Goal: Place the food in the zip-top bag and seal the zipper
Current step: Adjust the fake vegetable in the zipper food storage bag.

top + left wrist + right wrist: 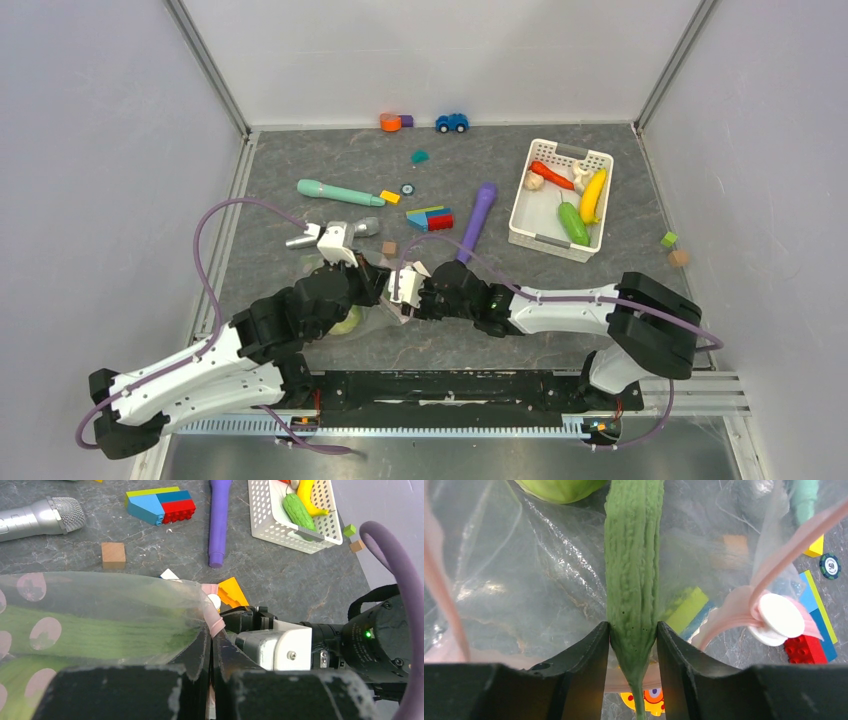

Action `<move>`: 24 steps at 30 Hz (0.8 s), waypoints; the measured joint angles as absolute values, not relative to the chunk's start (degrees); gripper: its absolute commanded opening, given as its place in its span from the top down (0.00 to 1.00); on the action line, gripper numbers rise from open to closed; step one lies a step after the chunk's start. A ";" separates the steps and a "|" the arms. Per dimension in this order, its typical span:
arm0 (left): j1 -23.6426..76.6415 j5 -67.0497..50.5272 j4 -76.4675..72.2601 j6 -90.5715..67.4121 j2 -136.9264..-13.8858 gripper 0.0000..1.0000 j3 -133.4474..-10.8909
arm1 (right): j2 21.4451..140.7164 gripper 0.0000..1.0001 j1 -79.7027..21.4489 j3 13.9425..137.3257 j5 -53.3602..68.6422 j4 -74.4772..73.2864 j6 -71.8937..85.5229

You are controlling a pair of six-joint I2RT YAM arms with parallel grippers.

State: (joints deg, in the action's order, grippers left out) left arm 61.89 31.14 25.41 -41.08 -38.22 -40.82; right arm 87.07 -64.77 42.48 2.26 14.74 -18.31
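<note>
The left tool (211, 642) is pressed together on the pink zipper (214, 616) of the zip-top bag (100, 615), near the middle of the bench's (300, 160) near edge; the right tool (633, 635) pinches the cucumber (631, 565) at its stem end; the cucumber reaches into the bag's open mouth toward the cabbage (559, 487).

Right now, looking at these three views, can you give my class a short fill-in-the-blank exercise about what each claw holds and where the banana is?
The right claw is shut on a long, bumpy green ____.
The left claw pinches the edge of the clear dotted ____.
The yellow banana lies in the white slotted ____.
Missing words: cucumber; bag; basket.
</note>
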 measured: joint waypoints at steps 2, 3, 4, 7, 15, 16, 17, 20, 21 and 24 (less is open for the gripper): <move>61.89 30.89 25.63 -41.08 -37.82 0.98 -40.53 | 87.85 0.60 -64.77 42.48 1.83 15.51 -18.28; 61.89 30.83 25.71 -41.08 -37.58 0.98 -40.38 | 88.23 0.63 -64.77 42.48 1.41 15.84 -18.24; 61.89 30.68 25.80 -41.08 -37.36 0.98 -40.21 | 88.64 0.67 -64.77 42.48 1.06 16.05 -18.22; 61.89 30.02 26.15 -41.08 -36.86 0.98 -39.97 | 89.36 0.77 -64.77 42.50 0.01 16.40 -17.91; 61.89 29.87 25.96 -41.10 -36.64 0.98 -39.33 | 89.65 1.00 -64.88 42.50 -1.15 17.21 -14.96; 61.89 29.82 25.98 -41.10 -36.69 0.98 -39.31 | 89.54 1.00 -64.88 42.39 -1.41 17.43 -13.96; 61.89 29.82 25.96 -41.10 -36.77 0.98 -39.31 | 89.30 1.00 -64.88 42.26 -1.61 17.58 -12.67; 61.89 29.67 25.96 -41.10 -36.88 0.98 -39.31 | 88.16 1.00 -64.88 42.22 -1.89 17.37 -7.62; 61.89 29.43 25.96 -41.10 -36.95 0.98 -39.31 | 87.70 1.00 -64.88 42.26 -2.02 16.99 -5.78; 61.89 27.99 25.80 -41.08 -37.52 0.98 -39.31 | 86.39 1.00 -64.88 43.59 -2.68 14.20 1.54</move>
State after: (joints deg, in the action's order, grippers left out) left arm 61.89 27.99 25.80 -41.08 -37.52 -39.31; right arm 86.39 -64.88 43.59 -2.68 14.20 1.54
